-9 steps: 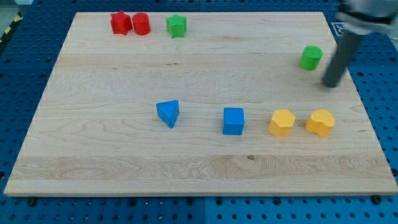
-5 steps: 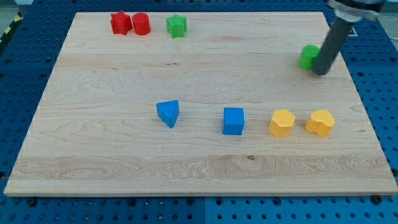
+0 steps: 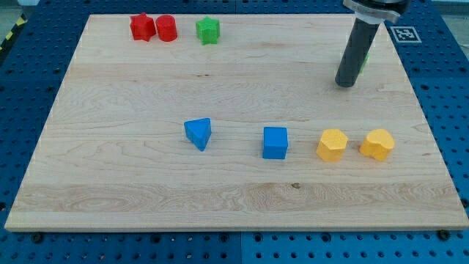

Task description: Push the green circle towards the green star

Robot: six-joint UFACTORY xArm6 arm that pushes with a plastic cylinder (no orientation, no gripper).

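Dark and straight, the rod comes down from the view's top right, and my tip (image 3: 345,85) rests on the worktop (image 3: 234,198) near its right side; this arm carries no pincer, so nothing opens or closes. The green circle (image 3: 364,60) is almost fully hidden behind the rod: only a thin green strip shows at the rod's right edge, a little above my tip, and I cannot tell if they touch. The green star (image 3: 208,31) lies far to the view's left near the top edge, well apart from my tip. Just left of it stand the red circle (image 3: 166,28) and the red star (image 3: 141,27), close beside each other. Below my tip, in a row across the middle, lie the yellow block (image 3: 377,144), a second yellow block (image 3: 331,144), the blue cube (image 3: 275,142) and the blue triangle (image 3: 198,133). Wood grain shows on the worktop, which lies on a blue perforated base (image 3: 29,81).
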